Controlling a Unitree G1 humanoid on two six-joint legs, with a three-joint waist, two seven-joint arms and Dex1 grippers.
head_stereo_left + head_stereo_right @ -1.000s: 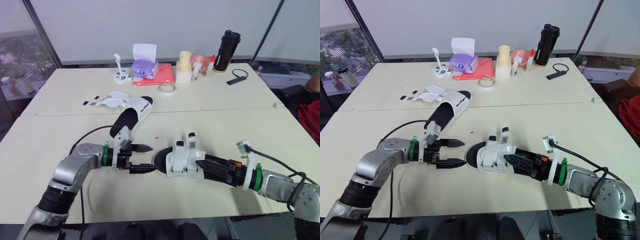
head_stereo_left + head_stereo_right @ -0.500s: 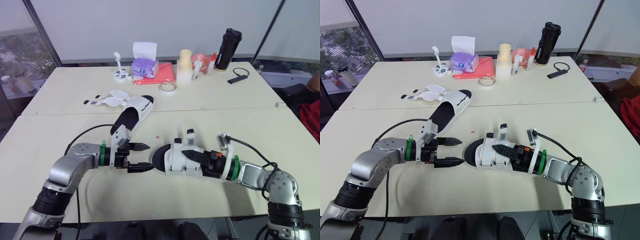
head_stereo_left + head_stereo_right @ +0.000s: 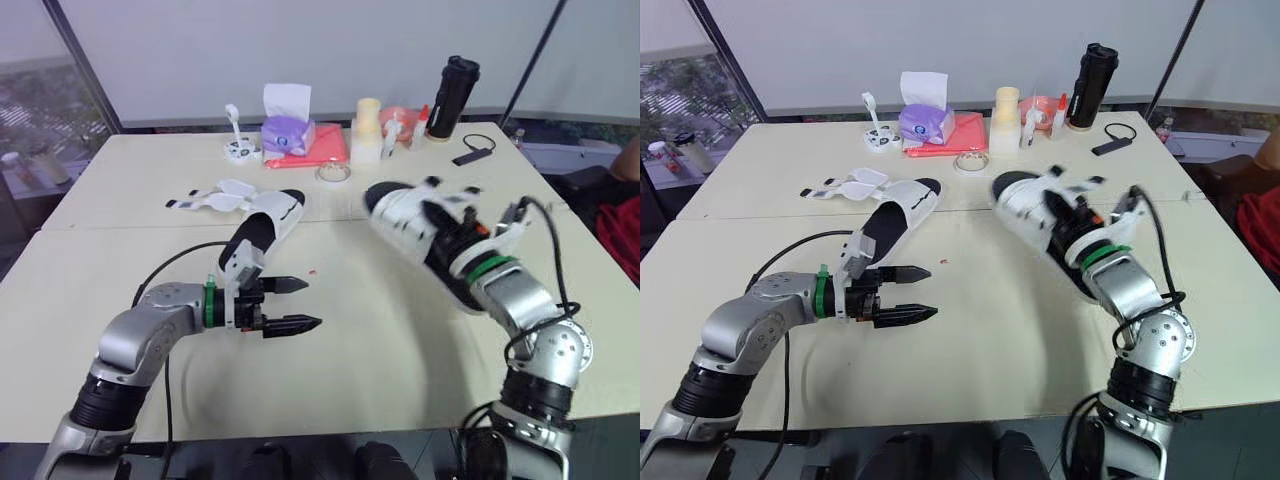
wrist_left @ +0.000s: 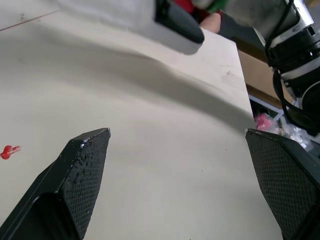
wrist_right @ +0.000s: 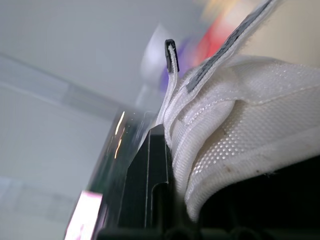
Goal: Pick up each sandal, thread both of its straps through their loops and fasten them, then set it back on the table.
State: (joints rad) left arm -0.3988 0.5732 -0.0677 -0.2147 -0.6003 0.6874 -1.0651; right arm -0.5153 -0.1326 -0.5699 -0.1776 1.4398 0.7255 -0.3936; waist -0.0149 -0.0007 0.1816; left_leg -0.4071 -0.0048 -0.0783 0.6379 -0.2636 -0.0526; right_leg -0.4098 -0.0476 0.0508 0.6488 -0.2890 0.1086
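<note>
1. Hovering low over the surface (image 3: 380,340), on the robot's side of the resting sandal (image 3: 268,215), the left end effector (image 3: 310,303) is spread wide and holds nothing.
2. Right of the resting sandal and raised clear of the surface, the held sandal (image 3: 415,220) is clamped by the right end effector (image 3: 448,238), with one black finger (image 5: 150,175) pressed against its white mesh upper.
3. That padded mesh and thin black sole suggest a light shoe, soft on top and bendy along its length. Its strap end (image 5: 170,52) stands loose and floppy. Pinch a strap near its tip while the sole edge is steadied.
4. The resting sandal lies flat with its straps splayed out to its left. It probably handles the same way.
5. The surface is pale, matt and smooth, so a sandal may slide if pushed. A seam passes under the resting sandal.
6. Beyond the resting sandal stand a purple tissue box (image 3: 288,132), a red folder (image 3: 322,150) and a tape roll (image 3: 333,174). A black flask (image 3: 452,98) stands farther right.
7. A white wall closes the room beyond them. Part of a person in red (image 3: 622,235) shows far to the right.
</note>
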